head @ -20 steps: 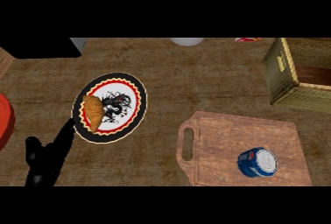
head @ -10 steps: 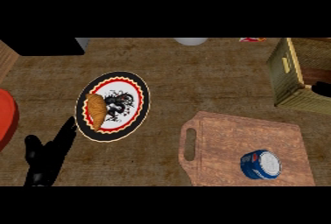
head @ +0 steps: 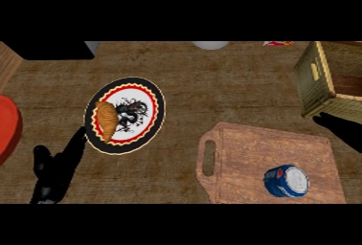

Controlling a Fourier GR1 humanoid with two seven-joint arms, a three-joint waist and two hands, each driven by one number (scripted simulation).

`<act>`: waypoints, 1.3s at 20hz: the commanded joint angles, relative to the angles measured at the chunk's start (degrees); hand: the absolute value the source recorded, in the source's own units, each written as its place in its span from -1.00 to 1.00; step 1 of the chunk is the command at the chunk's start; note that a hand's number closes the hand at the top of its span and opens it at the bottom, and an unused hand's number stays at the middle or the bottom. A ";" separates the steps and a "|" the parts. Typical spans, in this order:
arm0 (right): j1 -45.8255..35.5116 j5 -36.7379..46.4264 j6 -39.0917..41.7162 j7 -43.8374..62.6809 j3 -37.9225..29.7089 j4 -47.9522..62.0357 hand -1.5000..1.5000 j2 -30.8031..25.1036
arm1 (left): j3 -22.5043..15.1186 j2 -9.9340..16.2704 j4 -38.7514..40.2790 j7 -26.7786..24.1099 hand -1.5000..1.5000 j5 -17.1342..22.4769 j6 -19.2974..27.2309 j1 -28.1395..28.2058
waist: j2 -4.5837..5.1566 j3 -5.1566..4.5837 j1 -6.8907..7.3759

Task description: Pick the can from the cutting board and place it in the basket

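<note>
The can (head: pixel 287 181) stands upright at the board's (head: pixel 247 148) 5 o'clock corner. The right hand (head: pixel 341 129), at 3 o'clock, shows only dark fingers; I cannot tell its state. The left hand (head: pixel 58 167) rests released at 8 o'clock on the tabletop (head: pixel 212 81). Count: one can, one board, one basket (head: pixel 332 79) at 2 o'clock, one plate (head: pixel 126 116).

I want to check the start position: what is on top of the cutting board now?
Only the can is on the cutting board, standing near its lower right corner. No robot hand touches it. The board's lower edge is cut off by the view.
</note>
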 commanded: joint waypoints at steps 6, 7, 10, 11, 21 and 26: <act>4.16 12.78 -1.60 -0.44 6.58 1.65 -1.00 7.81 | -0.62 -1.24 3.60 2.66 0.00 -1.91 0.42 2.25 | 0.56 -0.67 0.44; 4.97 17.33 -2.74 -2.78 7.99 3.47 -1.00 9.20 | 0.30 -1.93 7.42 2.12 0.00 -0.40 -1.57 -0.83 | 0.73 -0.67 0.07; 7.36 18.52 -0.61 -6.12 6.53 5.06 -1.00 9.24 | -0.57 -1.96 1.86 4.65 0.00 -1.81 0.24 1.24 | 0.48 -0.61 -0.01; 7.76 18.60 -1.46 -3.30 7.27 2.82 -1.00 9.54 | -0.15 -2.95 5.38 1.68 0.00 -1.78 -0.22 2.09 | 0.48 -0.67 -0.25; 6.99 27.26 -2.19 -7.05 11.07 8.00 -1.00 17.77 | 2.09 -2.06 4.41 5.20 0.00 -1.02 -2.33 0.11 | 0.54 -0.67 0.08; 6.65 29.25 1.08 -8.86 11.03 12.46 -1.00 17.96 | 0.88 -1.65 1.05 3.89 0.00 -3.33 -2.63 3.77 | 0.51 -0.66 0.48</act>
